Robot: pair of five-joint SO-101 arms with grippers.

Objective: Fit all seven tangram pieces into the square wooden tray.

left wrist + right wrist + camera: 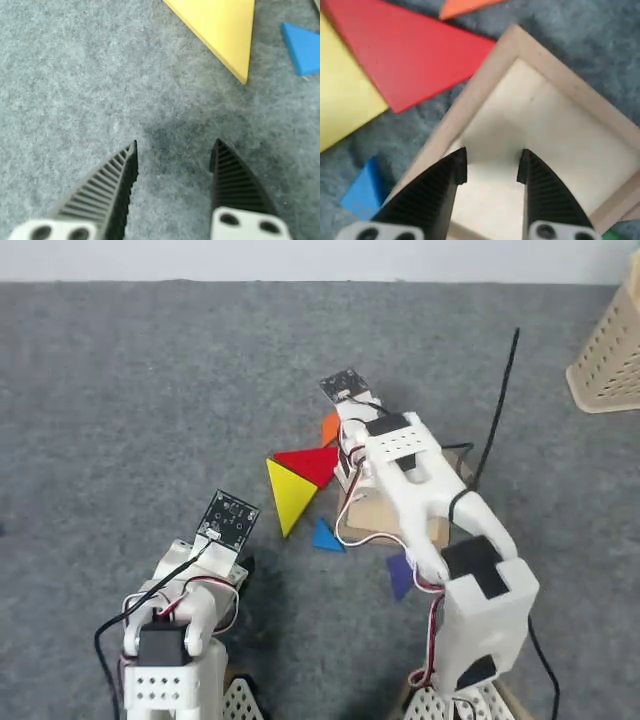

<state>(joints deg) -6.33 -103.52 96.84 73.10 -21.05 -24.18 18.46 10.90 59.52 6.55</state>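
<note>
While a coarse grey carpet is covering the whole bench [120, 390], a pale wall [300, 258] is running as a thin strip along its far edge, and a beige perforated basket [610, 350] is standing at the far right corner. A black cable [500, 410] is trailing across the carpet between that basket and the arms. The square wooden tray [370, 512] is lying near the middle of the bench, largely under the right arm, and its floor is showing bare where the right wrist view looks in. The right hand [492, 152] is hovering released and holding nothing over one inner corner of the tray. At least six pieces are lying outside the tray on the carpet, a green one among them: the red triangle [310, 462] is touching the tray's rim, the yellow triangle [288, 495] is sitting against the red one, the orange piece [330, 427] is lying just beyond them, the blue triangle [325, 536] is lying just beside the tray, and the purple piece [400, 573] is lying near the right arm. The left hand [176, 145] is hanging released and holding nothing over bare carpet, near the yellow triangle's tip.
</note>
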